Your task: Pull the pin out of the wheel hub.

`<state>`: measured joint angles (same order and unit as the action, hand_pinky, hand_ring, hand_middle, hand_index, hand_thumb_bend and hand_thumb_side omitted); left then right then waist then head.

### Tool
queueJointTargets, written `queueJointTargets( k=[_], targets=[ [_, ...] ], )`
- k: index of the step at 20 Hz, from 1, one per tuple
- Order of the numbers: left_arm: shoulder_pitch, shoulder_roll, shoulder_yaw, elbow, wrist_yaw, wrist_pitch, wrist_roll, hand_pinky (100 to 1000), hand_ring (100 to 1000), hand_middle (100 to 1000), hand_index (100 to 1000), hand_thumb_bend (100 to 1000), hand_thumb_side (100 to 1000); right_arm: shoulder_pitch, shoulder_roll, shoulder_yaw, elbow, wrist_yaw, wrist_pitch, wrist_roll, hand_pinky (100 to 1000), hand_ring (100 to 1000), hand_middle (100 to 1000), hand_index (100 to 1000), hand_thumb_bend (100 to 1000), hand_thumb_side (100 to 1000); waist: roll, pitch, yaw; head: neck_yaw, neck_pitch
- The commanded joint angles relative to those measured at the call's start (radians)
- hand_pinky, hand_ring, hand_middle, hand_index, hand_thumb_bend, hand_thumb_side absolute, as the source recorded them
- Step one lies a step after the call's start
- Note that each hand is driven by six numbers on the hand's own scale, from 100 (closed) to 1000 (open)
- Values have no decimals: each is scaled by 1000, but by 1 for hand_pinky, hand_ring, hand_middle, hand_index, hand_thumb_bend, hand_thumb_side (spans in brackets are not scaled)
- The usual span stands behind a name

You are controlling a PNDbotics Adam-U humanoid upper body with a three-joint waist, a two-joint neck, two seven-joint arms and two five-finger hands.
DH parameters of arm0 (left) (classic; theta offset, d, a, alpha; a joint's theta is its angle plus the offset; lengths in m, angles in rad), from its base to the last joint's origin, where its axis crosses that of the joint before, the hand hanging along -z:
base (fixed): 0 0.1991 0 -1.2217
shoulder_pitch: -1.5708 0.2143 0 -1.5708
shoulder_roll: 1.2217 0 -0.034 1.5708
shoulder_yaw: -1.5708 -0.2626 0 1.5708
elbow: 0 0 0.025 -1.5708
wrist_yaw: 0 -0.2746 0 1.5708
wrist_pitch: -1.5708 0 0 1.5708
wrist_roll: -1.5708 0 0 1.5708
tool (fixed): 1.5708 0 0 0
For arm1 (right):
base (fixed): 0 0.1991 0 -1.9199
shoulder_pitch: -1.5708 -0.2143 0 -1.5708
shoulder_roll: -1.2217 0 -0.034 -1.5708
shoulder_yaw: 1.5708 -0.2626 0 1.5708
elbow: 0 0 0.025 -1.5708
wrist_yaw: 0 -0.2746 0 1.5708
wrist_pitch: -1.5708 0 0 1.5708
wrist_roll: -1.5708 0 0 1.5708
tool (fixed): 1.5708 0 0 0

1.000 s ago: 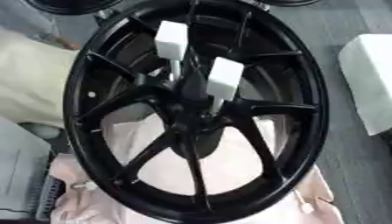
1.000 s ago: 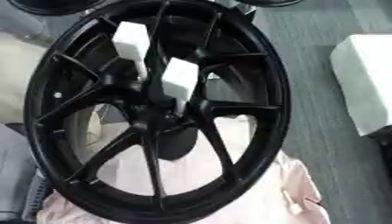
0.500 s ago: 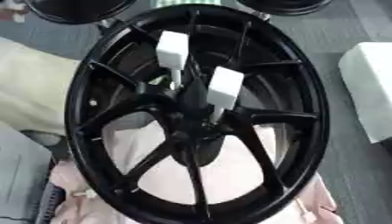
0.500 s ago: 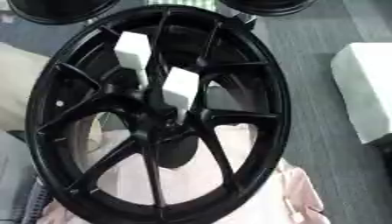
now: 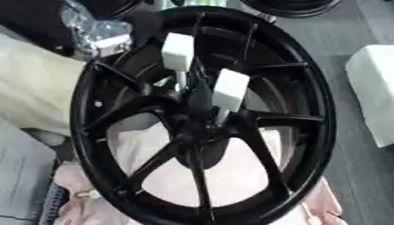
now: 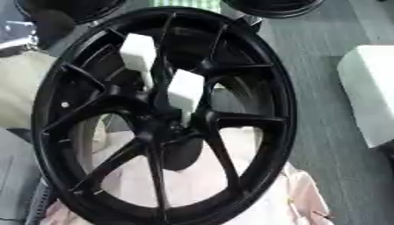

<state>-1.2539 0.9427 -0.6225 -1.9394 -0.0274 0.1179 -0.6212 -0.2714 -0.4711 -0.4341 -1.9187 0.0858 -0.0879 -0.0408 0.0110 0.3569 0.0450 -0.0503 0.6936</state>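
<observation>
A large black spoked wheel hub point(image 5: 322, 110) fills most of both views, lying tilted on a pink cloth point(image 5: 231, 176). Two white block-topped pins stand near its centre point(image 5: 198, 129). The farther white block point(image 5: 178, 52) sits above the upper spokes. The nearer white block point(image 5: 230, 89) stands just right of the centre, on a thin pale stem. My left hand shows at the upper left, and nothing touches the pins.
A white box point(image 5: 375, 96) stands on the grey floor to the right. Parts of other black wheels point(image 5: 296, 5) show at the top edge. A cream cloth point(image 5: 34, 88) lies at the left.
The whole picture has shifted slightly, so the camera has moved a little; my left hand now shows at the upper left. The wheel hub and both white blocks keep their places relative to each other.
</observation>
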Motion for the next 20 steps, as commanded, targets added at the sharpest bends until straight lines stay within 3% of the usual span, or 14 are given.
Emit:
queueJointTargets(
  k=[1, 4, 8, 13, 16, 20],
  targets=[
    [-12, 20, -11, -6, -4, 55, 30, 744, 719, 765, 845, 100, 689, -6, -21, 1, -3, 5, -3, 9, 652, 575, 545, 631, 490, 232, -1, -15, 1, 10, 7],
    [-16, 12, -22, -6, -5, 83, 30, 744, 719, 765, 845, 100, 689, -7, -20, 2, -2, 5, -5, 12, 652, 575, 545, 631, 490, 232, -1, -14, 2, 13, 9],
    [-15, -16, -37, 27, -37, 90, 36, 773, 755, 792, 855, 105, 592, -6, -11, 5, 4, 6, -8, 19, 651, 573, 542, 629, 491, 238, -6, -8, -2, 16, 16],
    [-9, -44, -51, 104, -123, 53, 82, 800, 775, 776, 841, 244, 483, -1, -1, 5, 10, 9, -11, 24, 650, 571, 541, 628, 494, 242, -10, 0, -6, 20, 20],
    [0, -56, -59, 144, -172, 17, 93, 816, 781, 770, 841, 324, 519, -1, 4, 5, 13, 10, -13, 27, 649, 569, 539, 626, 494, 244, -12, 5, -7, 23, 18],
    [5, -65, -65, 183, -205, -28, 95, 817, 782, 771, 842, 330, 525, -2, 8, 5, 14, 11, -14, 29, 649, 569, 539, 626, 494, 244, -13, 8, -7, 25, 16]
  ],
)
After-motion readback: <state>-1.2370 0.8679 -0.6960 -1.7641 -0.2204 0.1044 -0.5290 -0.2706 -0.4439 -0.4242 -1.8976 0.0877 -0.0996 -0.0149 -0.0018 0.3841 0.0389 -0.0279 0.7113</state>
